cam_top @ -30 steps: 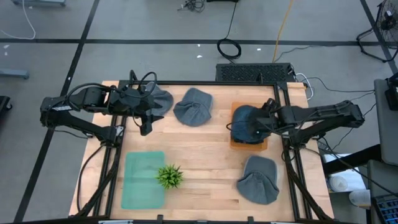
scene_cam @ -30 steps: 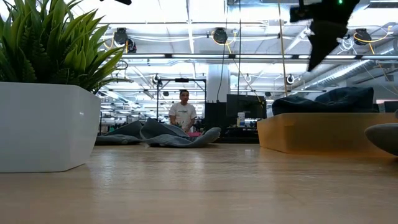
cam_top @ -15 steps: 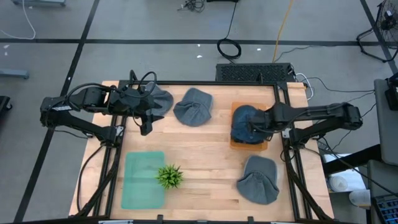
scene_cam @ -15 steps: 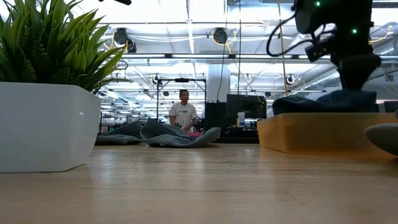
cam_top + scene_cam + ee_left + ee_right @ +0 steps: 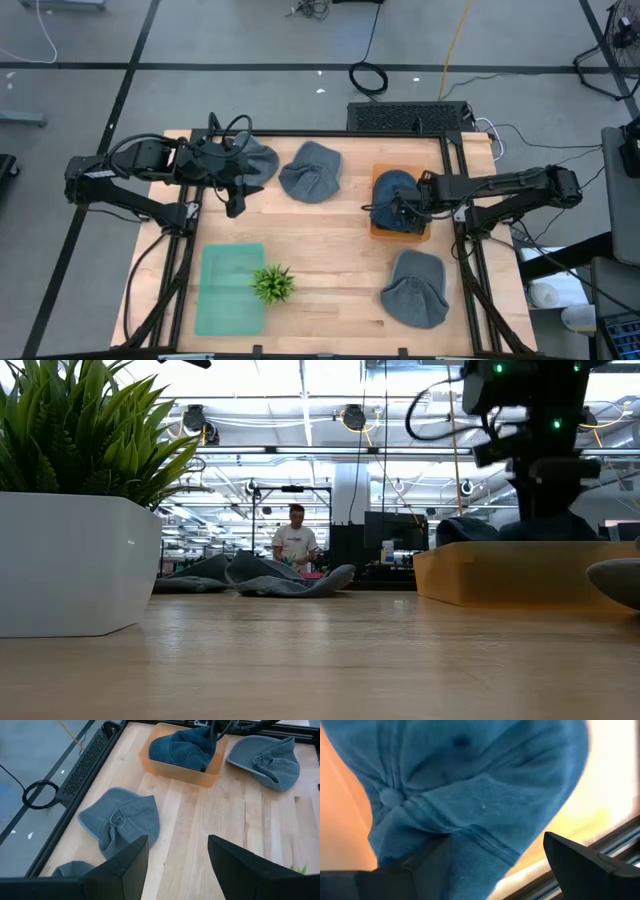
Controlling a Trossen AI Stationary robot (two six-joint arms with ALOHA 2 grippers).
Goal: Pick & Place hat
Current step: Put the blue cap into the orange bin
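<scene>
A dark blue hat (image 5: 388, 190) lies in the orange box (image 5: 378, 228), also seen in the left wrist view (image 5: 182, 747). My right gripper (image 5: 401, 207) is down in the box over this hat, open, its fingers astride the crown (image 5: 485, 810); the low view shows it at rim height (image 5: 545, 510). Three grey hats lie flat on the table: one in the far middle (image 5: 312, 170), one under my left arm (image 5: 262, 158), one near the right edge (image 5: 415, 290). My left gripper (image 5: 235, 203) hovers open above the table's far left (image 5: 177, 845). My right gripper comes at the blue hat from above, pointing down, fingers open. One finger (image 5: 420, 865) lies against the crown cloth near the top button (image 5: 390, 797), and a ridge of cloth (image 5: 480, 842) rises between the fingers. The hat rests in the box.
A green mat (image 5: 230, 288) lies at the near left with a small potted plant (image 5: 272, 283) at its edge, large in the low view (image 5: 75, 500). Bare wood (image 5: 320, 240) spreads across the table's middle. A person (image 5: 294, 542) stands far behind the table.
My right gripper has come down from above the box onto the blue hat, shifting slightly toward the table's near side. Its fingers now stand astride the crown. My left arm has kept still.
</scene>
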